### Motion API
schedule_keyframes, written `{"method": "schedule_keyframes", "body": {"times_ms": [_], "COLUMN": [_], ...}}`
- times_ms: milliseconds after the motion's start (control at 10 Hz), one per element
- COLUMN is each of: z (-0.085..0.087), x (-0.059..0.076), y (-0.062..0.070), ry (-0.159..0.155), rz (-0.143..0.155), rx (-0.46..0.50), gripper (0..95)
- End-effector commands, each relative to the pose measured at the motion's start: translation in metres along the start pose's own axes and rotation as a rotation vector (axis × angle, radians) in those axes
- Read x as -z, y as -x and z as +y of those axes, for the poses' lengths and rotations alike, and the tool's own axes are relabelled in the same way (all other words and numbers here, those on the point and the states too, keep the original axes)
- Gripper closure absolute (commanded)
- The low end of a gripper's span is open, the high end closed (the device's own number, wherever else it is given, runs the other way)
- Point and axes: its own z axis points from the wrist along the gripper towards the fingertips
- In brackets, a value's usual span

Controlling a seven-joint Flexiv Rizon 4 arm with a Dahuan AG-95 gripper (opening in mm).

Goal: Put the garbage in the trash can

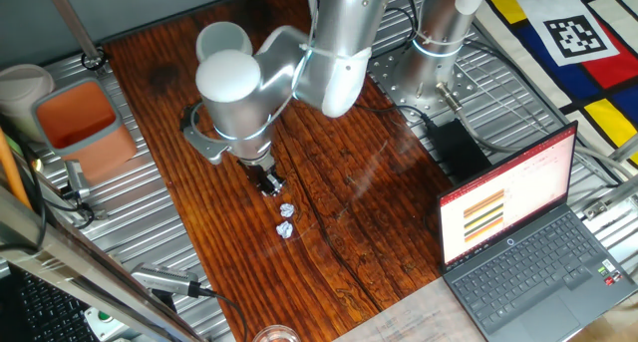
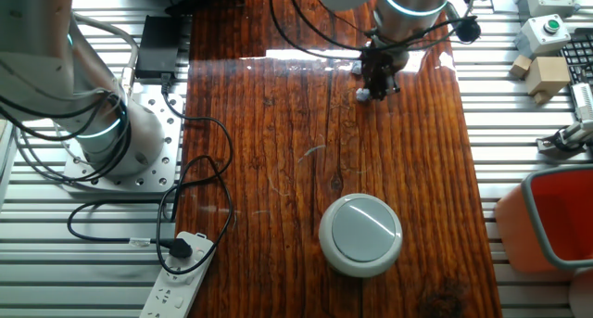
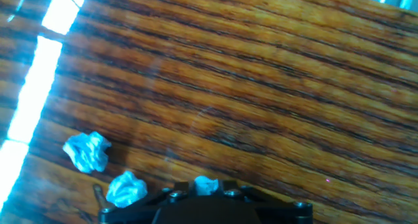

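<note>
My gripper (image 1: 271, 185) hangs low over the wooden table, shut on one small white paper wad (image 3: 206, 183) that shows between its fingertips in the hand view. Two more wads lie on the table just beside it (image 1: 287, 211) (image 1: 285, 228); in the hand view they are to the left (image 3: 86, 151) (image 3: 126, 188). The other fixed view shows the gripper (image 2: 378, 84) with one wad (image 2: 364, 95) beside it. The trash can, a light-grey round cup (image 1: 221, 41), stands at the table's far end, partly behind the arm; it also shows in the other fixed view (image 2: 360, 235).
A rectangular bin with orange inside (image 1: 80, 118) stands off the table's left side beside the trash can. An open laptop (image 1: 518, 232) sits at the right. The arm's base (image 1: 439, 43) and a black box (image 1: 457, 143) are at the back right.
</note>
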Motion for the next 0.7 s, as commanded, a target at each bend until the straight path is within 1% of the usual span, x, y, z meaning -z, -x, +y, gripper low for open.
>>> {"method": "schedule_keyframes", "body": {"times_ms": [100, 200, 300, 400, 500, 600, 700], "z": [-0.022, -0.044, -0.058, -0.086, -0.110, -0.125, -0.127], "x": [0.022, 0.044, 0.060, 0.088, 0.106, 0.116, 0.117], "y": [-0.003, -0.005, -0.007, -0.014, -0.019, -0.024, -0.028], "ry": [-0.001, 0.001, -0.002, -0.012, -0.012, -0.004, -0.011], "rz": [0.039, 0.067, 0.089, 0.118, 0.135, 0.150, 0.158], "rx": [0.065, 0.119, 0.152, 0.226, 0.279, 0.308, 0.315], "gripper": [95.0, 95.0, 95.0, 95.0, 95.0, 95.0, 95.0]}}
